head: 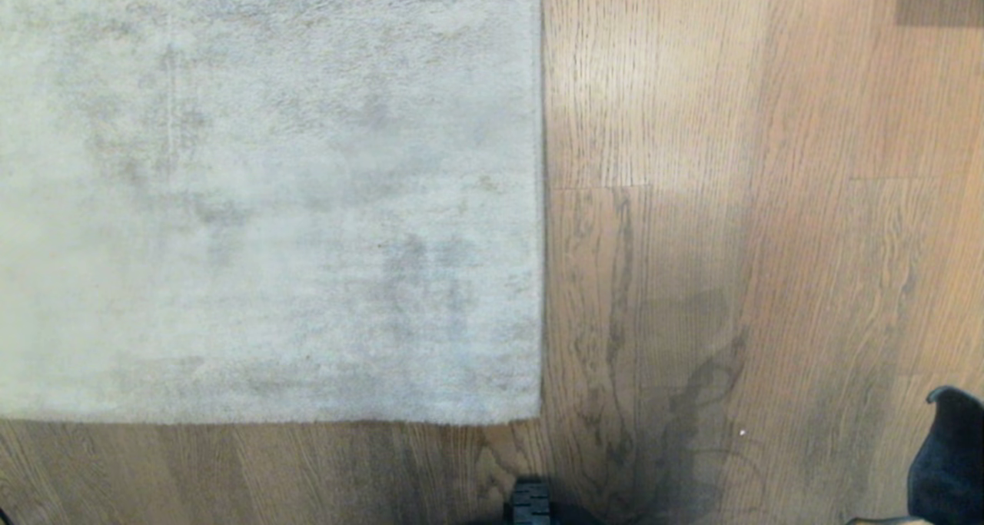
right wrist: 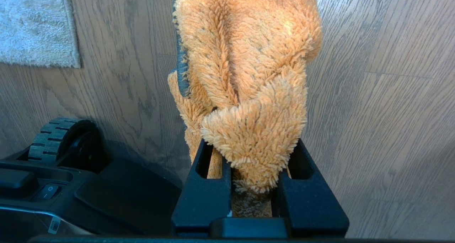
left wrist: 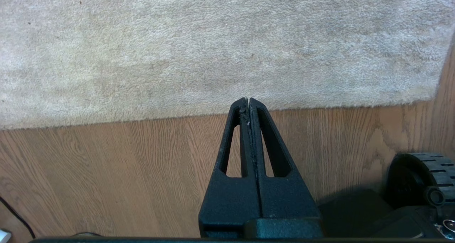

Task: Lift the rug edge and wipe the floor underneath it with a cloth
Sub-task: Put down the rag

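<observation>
**Right gripper holds the cloth, rug not yet lifted**

Right gripper (right wrist: 250, 179) is clamped on the fuzzy orange cloth (right wrist: 245, 75), which bunches up out of its jaws above the floor (right wrist: 373, 111) — likely carried ready for wiping. Left gripper (left wrist: 248, 102) is empty, its fingers pressed together, hanging over bare planks just short of the rug edge (left wrist: 142, 117), probably because it is meant to lift that hem. Seen from the head, the rug (head: 269, 194) lies flat, its corner near the robot's wheel (head: 530, 503). No containers are in view.
</observation>
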Tool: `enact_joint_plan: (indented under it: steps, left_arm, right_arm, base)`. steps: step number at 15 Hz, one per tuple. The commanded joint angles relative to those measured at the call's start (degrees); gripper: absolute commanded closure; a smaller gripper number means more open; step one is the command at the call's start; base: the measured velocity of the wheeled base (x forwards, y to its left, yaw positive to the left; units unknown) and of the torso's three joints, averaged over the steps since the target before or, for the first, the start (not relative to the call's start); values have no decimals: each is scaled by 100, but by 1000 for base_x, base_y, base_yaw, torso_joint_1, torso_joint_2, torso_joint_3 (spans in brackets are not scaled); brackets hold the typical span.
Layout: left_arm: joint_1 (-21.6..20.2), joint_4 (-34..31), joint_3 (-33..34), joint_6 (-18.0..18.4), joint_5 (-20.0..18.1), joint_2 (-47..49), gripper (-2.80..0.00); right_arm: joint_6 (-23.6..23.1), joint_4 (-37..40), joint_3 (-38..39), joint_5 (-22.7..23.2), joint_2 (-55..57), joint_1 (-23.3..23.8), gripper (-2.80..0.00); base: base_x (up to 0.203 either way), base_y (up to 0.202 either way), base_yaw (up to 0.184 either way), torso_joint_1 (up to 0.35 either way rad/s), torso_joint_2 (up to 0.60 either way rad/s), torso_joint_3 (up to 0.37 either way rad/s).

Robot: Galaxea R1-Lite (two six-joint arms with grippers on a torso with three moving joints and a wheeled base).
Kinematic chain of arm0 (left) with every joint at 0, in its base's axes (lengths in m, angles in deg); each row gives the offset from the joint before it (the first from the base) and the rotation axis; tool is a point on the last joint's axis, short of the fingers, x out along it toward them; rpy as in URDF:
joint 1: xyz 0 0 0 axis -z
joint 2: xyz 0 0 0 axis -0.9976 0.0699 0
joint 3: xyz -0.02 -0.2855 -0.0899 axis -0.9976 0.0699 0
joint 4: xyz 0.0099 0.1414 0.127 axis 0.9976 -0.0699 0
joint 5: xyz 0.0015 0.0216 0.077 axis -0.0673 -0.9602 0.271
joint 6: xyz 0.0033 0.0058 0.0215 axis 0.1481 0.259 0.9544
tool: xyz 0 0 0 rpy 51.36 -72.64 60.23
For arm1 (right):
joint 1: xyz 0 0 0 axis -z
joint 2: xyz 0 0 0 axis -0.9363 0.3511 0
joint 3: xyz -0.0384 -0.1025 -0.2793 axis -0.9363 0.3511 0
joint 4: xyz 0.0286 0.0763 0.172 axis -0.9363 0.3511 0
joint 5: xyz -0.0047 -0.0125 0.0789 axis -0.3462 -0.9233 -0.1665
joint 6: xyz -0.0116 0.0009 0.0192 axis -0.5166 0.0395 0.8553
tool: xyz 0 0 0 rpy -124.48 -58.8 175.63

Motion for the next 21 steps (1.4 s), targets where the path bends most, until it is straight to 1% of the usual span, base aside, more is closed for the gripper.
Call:
enact_joint_plan:
  steps: [1,21]
  left_arm:
    - [-8,0,1,0,4,-5,0]
    - [0,0,1,-18,4,-5,0]
  right_arm:
    - [-5,3,-1,3,7,-1,0]
    - [-5,3,-1,3,7,-1,0]
  base:
    - [0,0,0,0,0,0]
    - [0,0,0,0,0,0]
